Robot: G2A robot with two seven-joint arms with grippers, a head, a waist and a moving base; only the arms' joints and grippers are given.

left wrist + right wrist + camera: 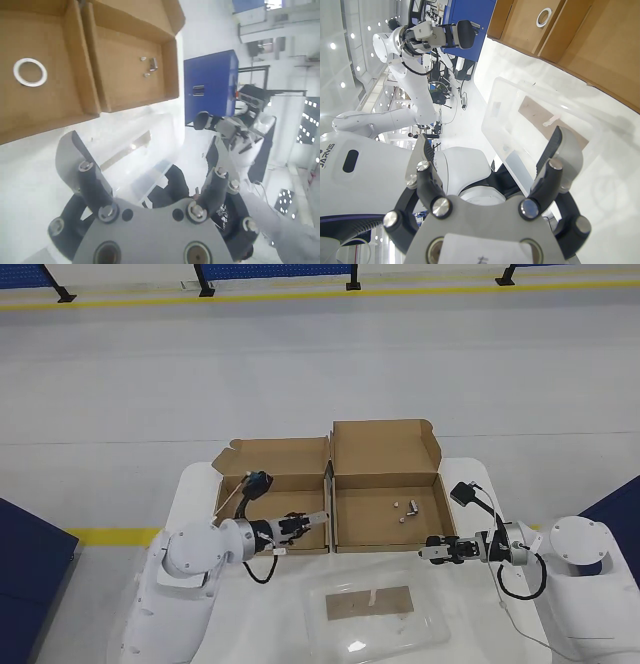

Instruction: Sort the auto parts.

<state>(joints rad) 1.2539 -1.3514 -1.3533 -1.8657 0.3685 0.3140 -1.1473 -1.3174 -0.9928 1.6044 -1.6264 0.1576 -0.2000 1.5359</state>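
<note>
Both my grippers are spread wide and empty: the left gripper [320,517] is over the left box's [37,105] near end, the right gripper [425,552] just near of the right box [380,496]. A thin metal ring [30,72] lies flat in the left box, and small metal pieces [149,65] lie in the right. I judge them light, stiff and slippery, so I'd pinch across the ring's rim. The box walls crowd any approach, and a clear tray [320,636] sits nearest.

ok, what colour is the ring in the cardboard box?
Silvery white ring, plain, no pattern. The left wrist view shows it best.
</note>
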